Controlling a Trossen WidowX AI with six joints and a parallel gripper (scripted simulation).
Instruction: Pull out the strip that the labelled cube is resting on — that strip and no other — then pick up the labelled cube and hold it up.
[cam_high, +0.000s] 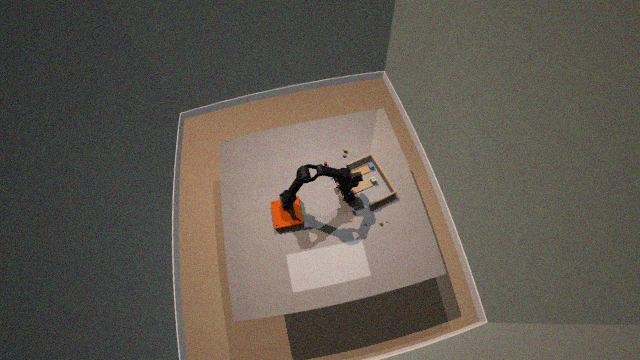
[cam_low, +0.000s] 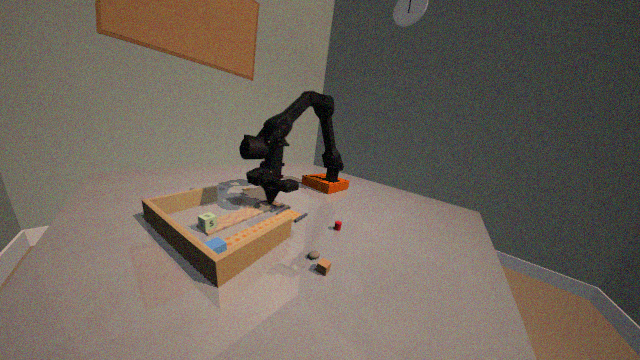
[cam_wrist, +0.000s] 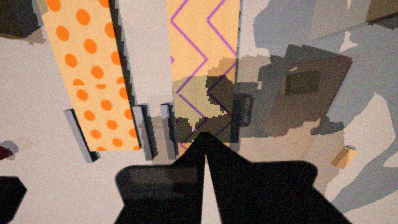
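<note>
While gripper (cam_wrist: 205, 150) closed | strips (cam_wrist: 202, 55): two; cubes (cam_low: 207, 221): two

Small red cylinder (cam_low: 338, 225), tan block (cam_low: 323, 266), grey disc (cam_low: 313, 255), wall clock (cam_low: 410, 10)

Wrist view: both strips cut off at top edge; cubes unseen

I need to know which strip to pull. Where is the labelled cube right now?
In the exterior view the labelled cube sits inside the wooden tray, on the far end of the zigzag strip, left of the blue cube on the dotted strip.
</note>
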